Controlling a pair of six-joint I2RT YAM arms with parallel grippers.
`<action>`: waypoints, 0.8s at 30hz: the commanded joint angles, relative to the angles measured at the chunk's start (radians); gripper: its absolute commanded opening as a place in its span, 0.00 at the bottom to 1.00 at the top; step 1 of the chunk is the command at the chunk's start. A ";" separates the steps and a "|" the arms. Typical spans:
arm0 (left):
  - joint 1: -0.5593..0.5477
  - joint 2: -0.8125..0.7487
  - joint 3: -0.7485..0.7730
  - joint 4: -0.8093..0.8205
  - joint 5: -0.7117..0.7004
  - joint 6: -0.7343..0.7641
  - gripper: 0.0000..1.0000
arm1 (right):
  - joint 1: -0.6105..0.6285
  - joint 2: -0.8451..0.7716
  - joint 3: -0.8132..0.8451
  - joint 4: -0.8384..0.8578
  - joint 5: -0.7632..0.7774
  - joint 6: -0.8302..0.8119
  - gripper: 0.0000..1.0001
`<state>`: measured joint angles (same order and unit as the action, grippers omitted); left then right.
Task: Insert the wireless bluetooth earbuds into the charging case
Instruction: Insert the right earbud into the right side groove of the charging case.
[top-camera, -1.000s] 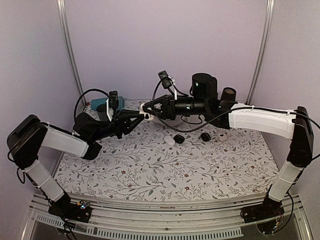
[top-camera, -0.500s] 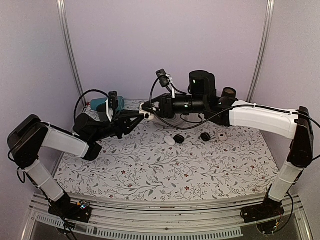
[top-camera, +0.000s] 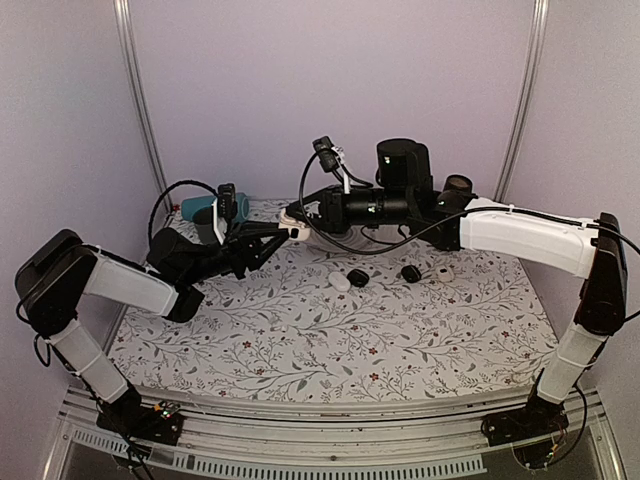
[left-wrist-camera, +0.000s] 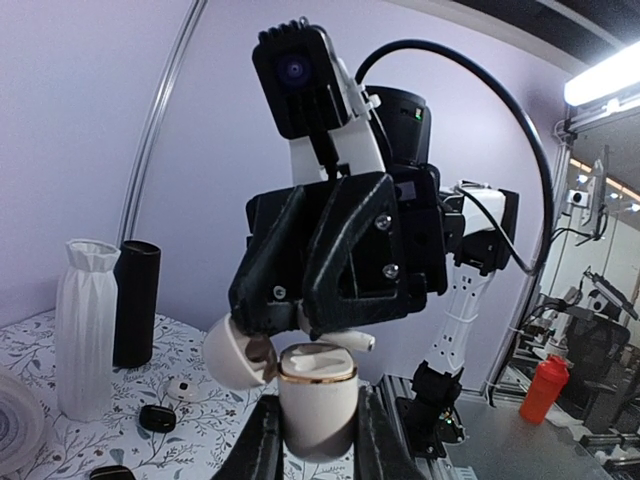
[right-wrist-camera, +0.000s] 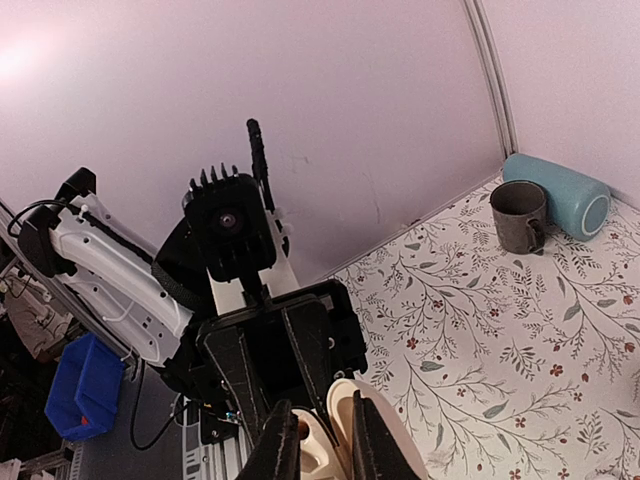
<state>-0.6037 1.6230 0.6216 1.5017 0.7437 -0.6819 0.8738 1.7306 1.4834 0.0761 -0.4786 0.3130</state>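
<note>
The charging case (right-wrist-camera: 318, 458) runs off the right wrist view's bottom edge; in the left wrist view the right gripper (left-wrist-camera: 292, 335) hides its wells, and whether those jaws hold anything is unclear

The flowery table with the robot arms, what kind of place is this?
Probably a robot testing lab: a left arm and right arm bolted to a metal rail, plain walls around the table, an office chair beyond.

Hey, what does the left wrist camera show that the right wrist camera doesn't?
Only the left wrist view: a white ribbed vase, a black cylinder beside it, a distant red bottle. Only the right wrist view: a grey mug, a teal tumbler lying beside it, a blue bin. Both: the open charging case gripped by the left tool.
</note>
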 joint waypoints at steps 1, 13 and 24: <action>-0.027 0.002 0.008 0.109 0.026 0.004 0.00 | -0.011 0.010 0.032 -0.032 0.074 0.007 0.12; -0.043 0.012 0.007 0.104 -0.040 0.019 0.00 | 0.054 -0.002 0.040 -0.049 0.369 -0.046 0.05; -0.051 -0.017 -0.009 0.071 -0.093 0.052 0.00 | 0.089 -0.041 0.011 -0.023 0.578 -0.135 0.04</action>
<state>-0.6376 1.6367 0.6193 1.4994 0.6640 -0.6609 0.9440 1.7264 1.5013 0.0643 -0.0341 0.2371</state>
